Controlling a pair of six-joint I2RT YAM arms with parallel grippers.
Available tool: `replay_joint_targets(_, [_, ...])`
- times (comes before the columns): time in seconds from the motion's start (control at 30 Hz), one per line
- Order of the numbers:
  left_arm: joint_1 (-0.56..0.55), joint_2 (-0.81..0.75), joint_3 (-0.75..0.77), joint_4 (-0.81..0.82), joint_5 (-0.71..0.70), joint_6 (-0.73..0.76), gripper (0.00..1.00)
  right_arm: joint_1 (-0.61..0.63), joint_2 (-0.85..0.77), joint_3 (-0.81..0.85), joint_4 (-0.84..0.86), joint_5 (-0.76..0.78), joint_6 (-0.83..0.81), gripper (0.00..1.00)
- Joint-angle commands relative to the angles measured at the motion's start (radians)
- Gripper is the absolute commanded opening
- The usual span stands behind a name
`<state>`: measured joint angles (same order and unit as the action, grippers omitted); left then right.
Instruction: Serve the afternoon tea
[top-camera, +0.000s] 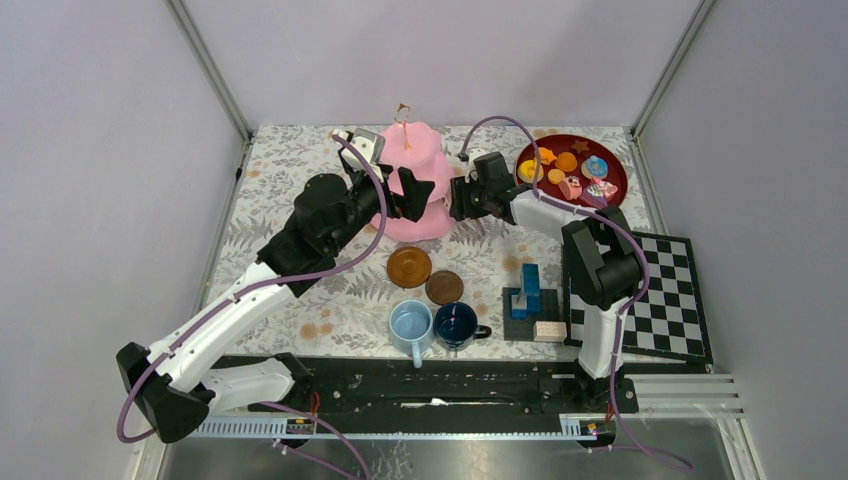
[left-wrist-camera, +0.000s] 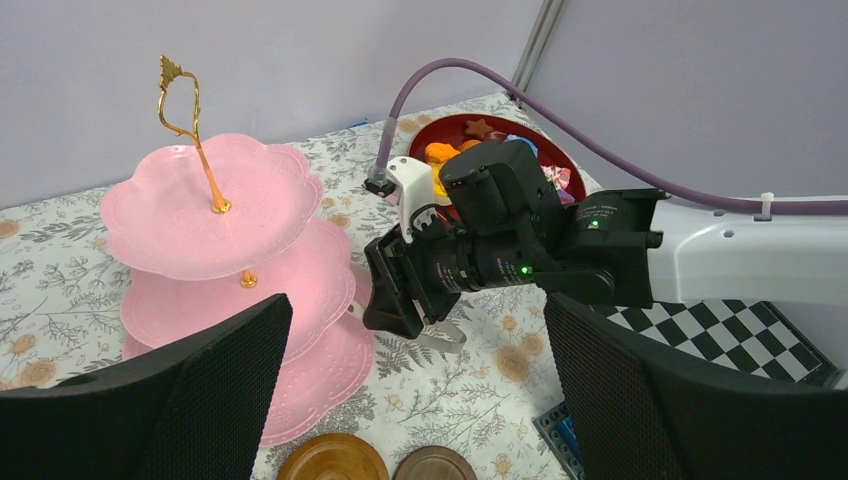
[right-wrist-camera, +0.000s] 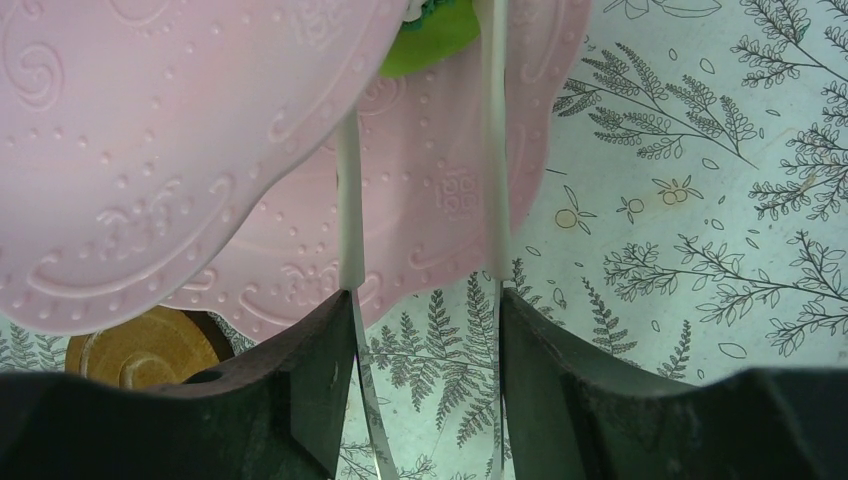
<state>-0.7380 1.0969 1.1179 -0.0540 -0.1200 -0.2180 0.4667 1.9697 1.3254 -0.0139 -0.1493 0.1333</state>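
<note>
- The pink stand (top-camera: 440, 160) stood at the far middle of the table, between the two arms. The right gripper (right-wrist-camera: 425, 300) reached in from its right side and the left gripper (top-camera: 408, 196) was just beside its near left edge.
- The right gripper was about half open around a pair of thin white tongs (right-wrist-camera: 347, 200), one strip lying against each finger.
- The tongs ran straight out from the fingers toward the stand. Their far ends sat on either side of a green toy pastry (right-wrist-camera: 432, 35), tucked under the rim of a higher tier; which tier it rested on was not clear.
- The left gripper was spread wide with nothing in it, facing the right gripper.
- The stand was upright, with three tiers widening downward and a gold rod rising to a loop at the top.
- Its tiers were scalloped, glossy pink and embossed with swirls and dots.
- More small toy pastries (top-camera: 570, 170) lay on a round dark-red plate (top-camera: 612, 170) to the right of the right gripper.
- Two round brown saucers (top-camera: 409, 266) lay flat in front of the stand. A light-blue mug (top-camera: 410, 325) and a dark-blue mug (top-camera: 455, 322) stood upright, side by side, nearer the arm bases.
- The tablecloth (top-camera: 300, 200) carried a fern and flower print.
</note>
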Motion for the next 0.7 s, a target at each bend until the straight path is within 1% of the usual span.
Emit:
replay_joint_targets(0.0, [0.004, 0.001, -0.006, 0.046, 0.010, -0.009, 0.99, 0.012, -0.017, 0.035, 0.023, 0.014, -0.011, 0.58])
replay_joint_targets(0.1, [0.004, -0.003, -0.007, 0.045, 0.010, -0.010, 0.99, 0.013, -0.023, 0.034, 0.020, 0.009, -0.007, 0.61])
replay_joint_targets(0.3, [0.004, -0.005, -0.008, 0.047, 0.013, -0.012, 0.99, 0.013, -0.038, 0.024, 0.020, 0.010, -0.002, 0.63])
replay_joint_targets(0.5, [0.004, -0.009, -0.008, 0.047, 0.014, -0.012, 0.99, 0.015, -0.072, 0.011, -0.033, 0.044, -0.002, 0.64])
replay_joint_targets(0.67, [0.004, -0.009, -0.008, 0.048, 0.019, -0.015, 0.99, 0.015, -0.135, -0.039, -0.041, 0.057, 0.004, 0.64])
